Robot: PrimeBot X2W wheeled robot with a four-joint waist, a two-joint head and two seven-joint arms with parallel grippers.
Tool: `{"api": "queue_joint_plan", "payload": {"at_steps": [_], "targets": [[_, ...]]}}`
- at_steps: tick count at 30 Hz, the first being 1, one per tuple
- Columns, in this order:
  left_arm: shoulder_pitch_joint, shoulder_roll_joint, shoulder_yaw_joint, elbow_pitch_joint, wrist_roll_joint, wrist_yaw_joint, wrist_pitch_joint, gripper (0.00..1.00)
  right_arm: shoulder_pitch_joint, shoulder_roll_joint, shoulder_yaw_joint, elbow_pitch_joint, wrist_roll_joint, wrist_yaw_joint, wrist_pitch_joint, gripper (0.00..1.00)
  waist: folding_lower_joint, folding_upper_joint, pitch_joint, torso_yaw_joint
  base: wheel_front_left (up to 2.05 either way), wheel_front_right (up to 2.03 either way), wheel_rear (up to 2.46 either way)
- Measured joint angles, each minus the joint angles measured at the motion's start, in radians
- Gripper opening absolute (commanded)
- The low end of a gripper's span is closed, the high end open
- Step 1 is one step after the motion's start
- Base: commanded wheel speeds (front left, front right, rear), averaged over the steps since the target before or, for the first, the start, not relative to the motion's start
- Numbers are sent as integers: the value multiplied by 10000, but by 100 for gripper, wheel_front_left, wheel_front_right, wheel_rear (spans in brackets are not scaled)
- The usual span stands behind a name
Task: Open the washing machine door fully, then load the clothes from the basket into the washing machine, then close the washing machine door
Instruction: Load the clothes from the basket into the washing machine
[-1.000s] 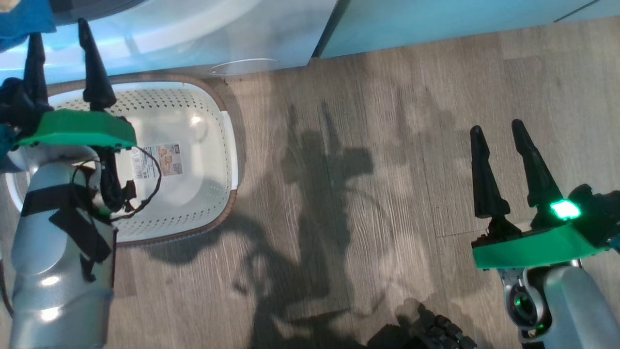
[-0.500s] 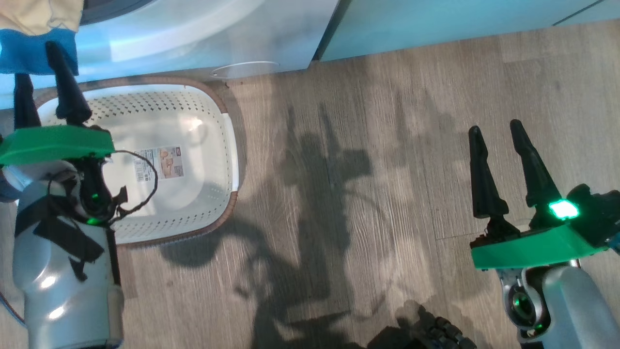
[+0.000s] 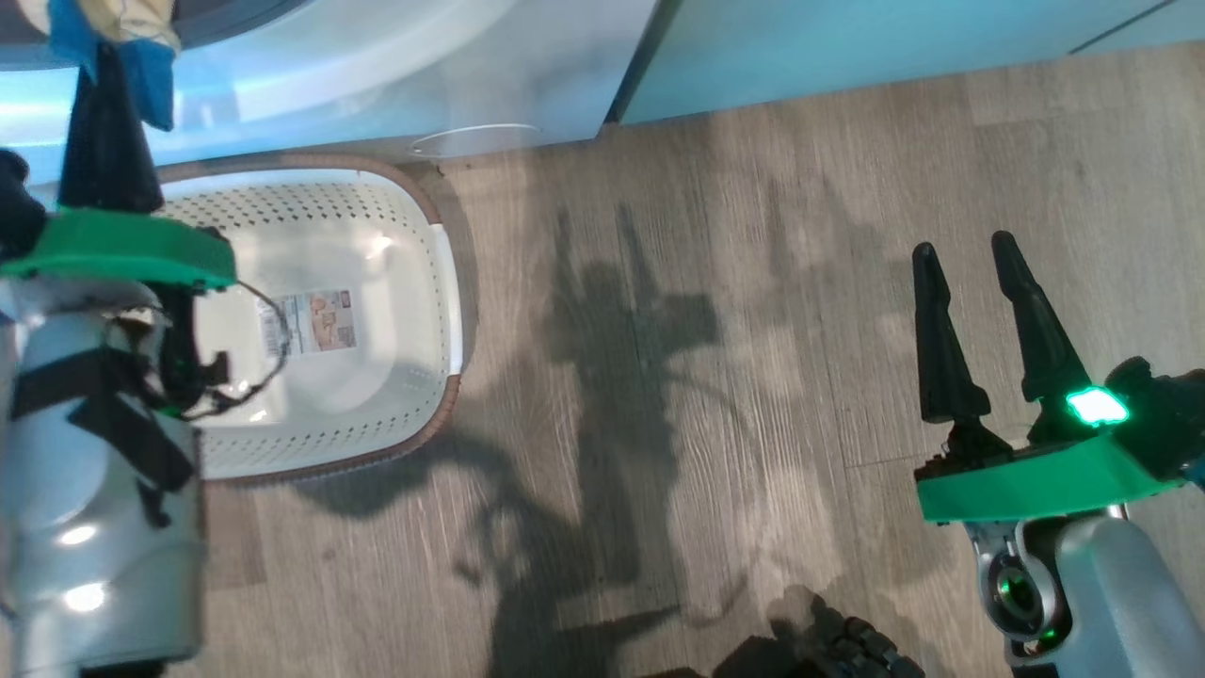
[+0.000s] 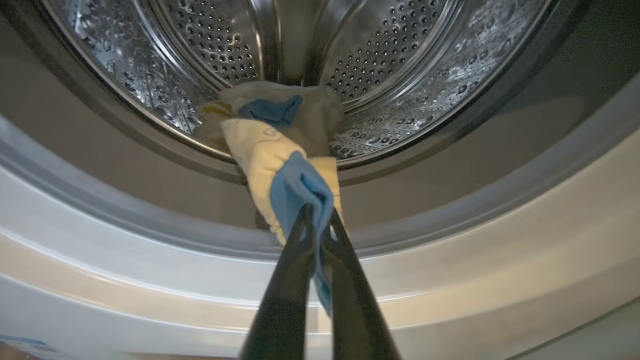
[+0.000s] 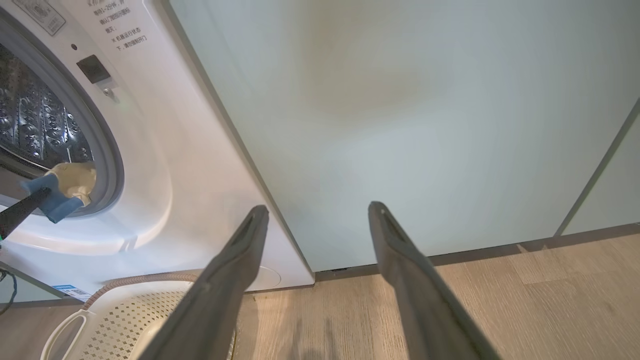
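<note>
My left gripper [image 4: 317, 212] is shut on a blue edge of the clothes [image 4: 270, 150], a pale yellow and blue bundle draped over the lip of the washing machine's [image 4: 150, 280] steel drum [image 4: 400, 60]. From the head view the same gripper [image 3: 105, 56] reaches up to the clothes [image 3: 122, 28] at the top left. Below it the cream basket [image 3: 414, 235] stands on the floor with nothing but its label inside. My right gripper [image 3: 965, 254] hovers open over the floor at the lower right, holding nothing. The washing machine door is out of view.
Pale green cabinets [image 5: 400, 125] stand right of the washing machine [image 5: 165, 150]. The basket [image 5: 125, 310] sits close against the machine's base. Wood floor [image 3: 706, 377] stretches between the basket and my right arm, crossed by my shadow.
My left gripper went from open to shut, closing on the cloth hanging at the drum mouth, and the arm shifted slightly. The right arm stayed put.
</note>
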Motion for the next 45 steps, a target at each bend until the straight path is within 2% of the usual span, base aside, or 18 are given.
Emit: {"api": "queue_joint_plan", "payload": {"at_steps": [6,14,19,20,25,30,35,38,40,45], "targets": [[-688,1421,-353,-577,548,-176,2090,0,-9,-2,167,-115,433,0,0,100,0,0,229,-342,0,0,0],[-2325,3241,-267,-871,600,-349,4821,0,-200,2,426,-190,1170,0,0,100,1,0,685,-1167,0,0,0],[-3398,4337,-222,-316,564,-355,5749,0,-268,8,736,-255,1555,0,0,100,1,0,1018,-1739,0,0,0],[-3398,4337,-222,-316,564,-355,5749,0,-268,8,736,-255,1555,0,0,100,1,0,1018,-1739,0,0,0],[-4555,5262,-290,90,665,-428,6067,0,-451,12,989,-328,1831,0,0,100,2,0,1370,-2294,0,0,0],[-5509,5614,-382,288,1016,-98,5856,0,-475,15,1174,-357,1948,0,0,100,2,0,1712,-2696,0,0,0],[-5683,5486,-274,-38,1126,719,4142,0,-541,17,1162,-393,1948,0,0,100,2,0,1944,-2757,0,0,0],[-5651,5474,-280,-61,1338,982,3670,0,-540,17,1162,-403,1946,0,0,100,1,0,1976,-2718,0,0,0],[-5652,5428,-297,4,1363,995,3714,0,-540,17,1160,-403,1946,0,0,100,2,0,1976,-2695,0,0,0],[-5670,5371,-393,353,1135,876,4700,0,-539,17,1166,-401,1929,0,0,100,0,0,1970,-2656,0,0,0]]}}
